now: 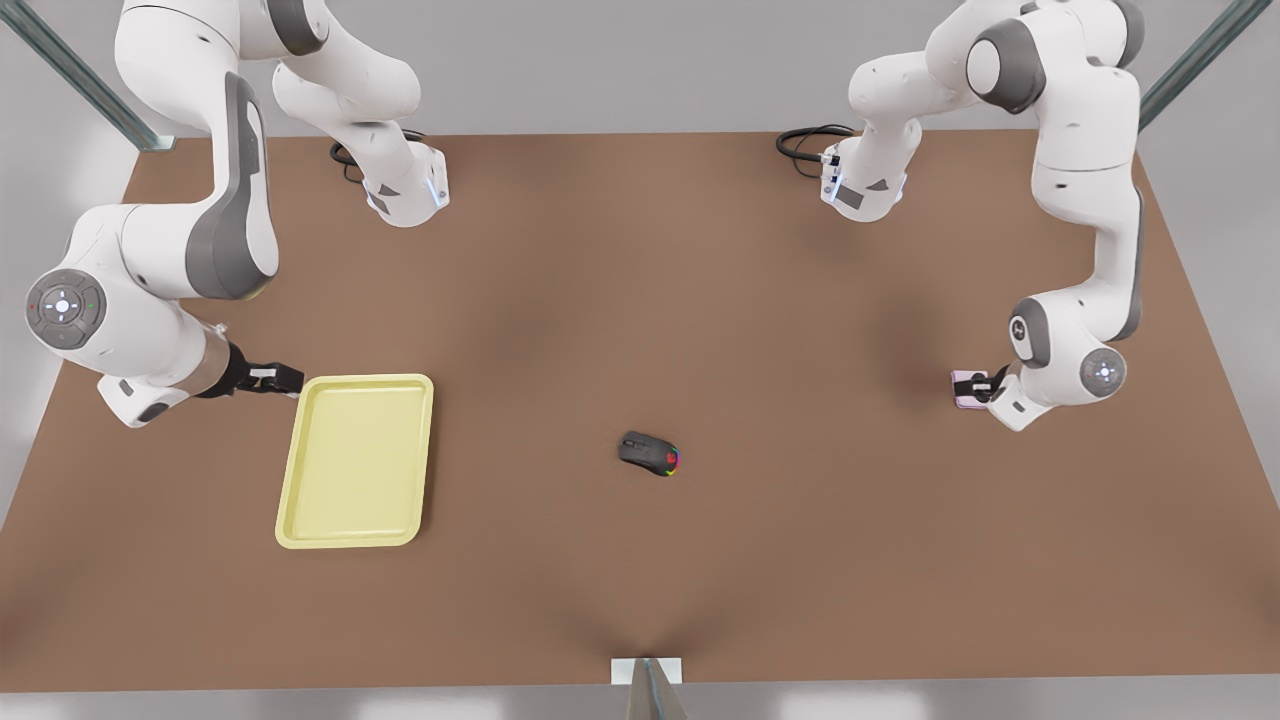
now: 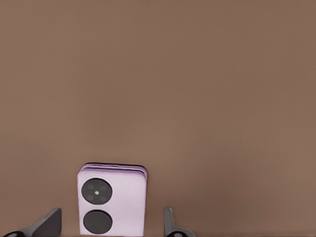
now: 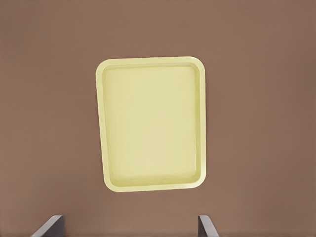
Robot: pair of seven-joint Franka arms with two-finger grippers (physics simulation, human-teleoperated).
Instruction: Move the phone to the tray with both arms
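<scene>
Left tool (image 2: 112, 224) spread wide around phone (image 2: 112, 200), near tabletop (image 1: 800, 560) edge. Right tool (image 1: 283, 381) parted beside tray (image 1: 356, 459); mouse (image 1: 649, 453) between.

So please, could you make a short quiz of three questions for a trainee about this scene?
1. True or false: the phone already lies on the tray.
2. Which gripper is at the phone? A) left gripper B) right gripper
3. Fill in: the black thing lying on the table between tray and phone is a ____.

Key: 1 false; 2 A, its fingers open on either side of the phone; 3 mouse.
</scene>
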